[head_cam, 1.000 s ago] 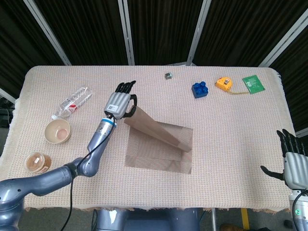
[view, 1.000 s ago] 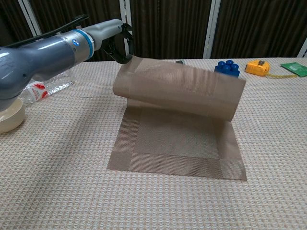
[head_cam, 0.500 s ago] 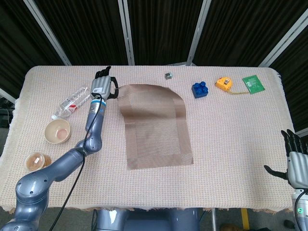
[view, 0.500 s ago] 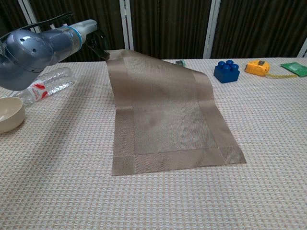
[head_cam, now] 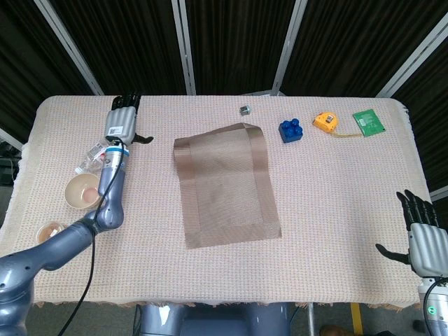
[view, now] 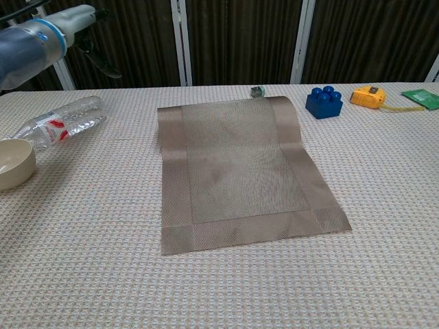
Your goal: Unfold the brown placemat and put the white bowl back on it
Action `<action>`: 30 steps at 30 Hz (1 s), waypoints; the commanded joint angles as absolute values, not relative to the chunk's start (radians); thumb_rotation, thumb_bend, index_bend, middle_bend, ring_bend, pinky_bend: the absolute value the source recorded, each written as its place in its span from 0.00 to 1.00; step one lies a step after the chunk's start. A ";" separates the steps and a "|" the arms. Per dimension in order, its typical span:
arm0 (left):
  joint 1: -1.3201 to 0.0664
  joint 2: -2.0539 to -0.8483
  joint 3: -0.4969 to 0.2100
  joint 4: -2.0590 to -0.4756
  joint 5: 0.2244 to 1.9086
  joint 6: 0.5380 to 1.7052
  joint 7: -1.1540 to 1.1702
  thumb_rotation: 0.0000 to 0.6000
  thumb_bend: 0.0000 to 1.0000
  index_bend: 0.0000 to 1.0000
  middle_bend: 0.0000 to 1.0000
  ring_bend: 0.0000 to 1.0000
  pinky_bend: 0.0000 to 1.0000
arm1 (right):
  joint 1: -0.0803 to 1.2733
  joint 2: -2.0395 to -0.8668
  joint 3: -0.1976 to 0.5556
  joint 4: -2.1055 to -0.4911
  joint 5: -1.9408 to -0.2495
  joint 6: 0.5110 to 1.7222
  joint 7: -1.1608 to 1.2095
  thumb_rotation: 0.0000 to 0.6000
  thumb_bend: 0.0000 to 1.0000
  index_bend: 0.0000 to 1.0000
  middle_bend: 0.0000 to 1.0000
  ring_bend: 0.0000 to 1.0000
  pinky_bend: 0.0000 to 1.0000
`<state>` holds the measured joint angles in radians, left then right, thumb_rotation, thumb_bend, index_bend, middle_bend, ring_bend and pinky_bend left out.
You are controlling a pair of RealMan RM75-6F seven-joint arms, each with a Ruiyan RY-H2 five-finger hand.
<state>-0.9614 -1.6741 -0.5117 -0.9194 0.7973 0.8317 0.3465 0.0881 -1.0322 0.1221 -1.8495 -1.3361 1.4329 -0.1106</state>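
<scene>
The brown placemat [head_cam: 225, 183] [view: 240, 164] lies spread out in the middle of the table, its far right corner still slightly curled. The white bowl [head_cam: 83, 190] [view: 12, 163] sits upright near the left edge, well clear of the mat. My left hand [head_cam: 123, 120] [view: 96, 55] hovers over the far left of the table, fingers straight and thumb out, holding nothing, a hand's width left of the mat. My right hand [head_cam: 423, 234] hangs off the table's right front corner, fingers spread and empty; the chest view does not show it.
A plastic bottle [head_cam: 98, 152] [view: 62, 120] lies between my left hand and the bowl. A small round tub [head_cam: 49, 232] stands at the front left. Along the back sit a metal cube [head_cam: 245, 110], a blue brick [head_cam: 291, 129], a yellow tape measure [head_cam: 325, 121] and a green card [head_cam: 369, 121].
My left hand carried the mat's folded edge to the far side, let go and moved away to the left. The mat now lies flat except for its curled far end. The right hand barely moved.
</scene>
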 commanded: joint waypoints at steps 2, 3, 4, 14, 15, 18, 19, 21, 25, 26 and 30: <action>-0.702 -1.398 -0.403 -1.323 0.899 1.028 0.317 1.00 0.02 0.00 0.00 0.00 0.00 | 0.105 -1.039 0.107 -1.851 -1.365 1.405 -0.120 1.00 0.00 0.02 0.00 0.00 0.00; -0.678 -1.373 -0.393 -1.359 0.910 1.044 0.310 1.00 0.02 0.00 0.00 0.00 0.00 | 0.109 -1.040 0.105 -1.850 -1.369 1.398 -0.121 1.00 0.00 0.02 0.00 0.00 0.00; -0.642 -1.334 -0.376 -1.410 0.933 1.071 0.298 1.00 0.02 0.00 0.00 0.00 0.00 | 0.115 -1.041 0.101 -1.849 -1.376 1.388 -0.125 1.00 0.00 0.02 0.00 0.00 0.00; -0.389 -1.089 -0.236 -1.702 1.103 1.287 0.224 1.00 0.03 0.00 0.00 0.00 0.00 | 0.220 -1.051 0.076 -1.824 -1.462 1.226 -0.102 1.00 0.00 0.05 0.00 0.00 0.00; -0.373 -1.080 -0.226 -1.715 1.111 1.305 0.228 1.00 0.03 0.00 0.00 0.00 0.00 | 0.235 -1.053 0.075 -1.817 -1.473 1.206 -0.094 1.00 0.00 0.06 0.00 0.00 0.00; -0.315 -1.050 -0.190 -1.774 1.131 1.369 0.243 1.00 0.03 0.00 0.00 0.00 0.00 | 0.291 -1.067 0.072 -1.787 -1.513 1.134 -0.055 1.00 0.00 0.09 0.00 0.00 0.00; -0.303 -1.044 -0.181 -1.788 1.137 1.383 0.251 1.00 0.03 0.00 0.00 0.00 0.00 | 0.304 -1.072 0.072 -1.780 -1.523 1.118 -0.042 1.00 0.00 0.10 0.00 0.00 0.00; -0.277 -1.033 -0.160 -1.819 1.153 1.418 0.279 1.00 0.03 0.00 0.00 0.00 0.00 | 0.350 -1.093 0.073 -1.748 -1.559 1.072 -0.008 1.00 0.00 0.14 0.00 0.00 0.00; -0.250 -1.031 -0.145 -1.850 1.155 1.447 0.294 1.00 0.03 0.00 0.00 0.00 0.00 | 0.418 -1.149 0.080 -1.688 -1.602 1.016 0.030 1.00 0.05 0.23 0.00 0.00 0.00; -0.247 -1.034 -0.143 -1.850 1.156 1.451 0.296 1.00 0.03 0.00 0.00 0.00 0.00 | 0.438 -1.168 0.082 -1.669 -1.611 0.998 0.033 1.00 0.06 0.26 0.00 0.00 0.00; -0.240 -1.051 -0.131 -1.841 1.167 1.452 0.301 1.00 0.04 0.00 0.00 0.00 0.00 | 0.502 -1.252 0.086 -1.591 -1.628 0.942 0.042 1.00 0.10 0.34 0.00 0.00 0.00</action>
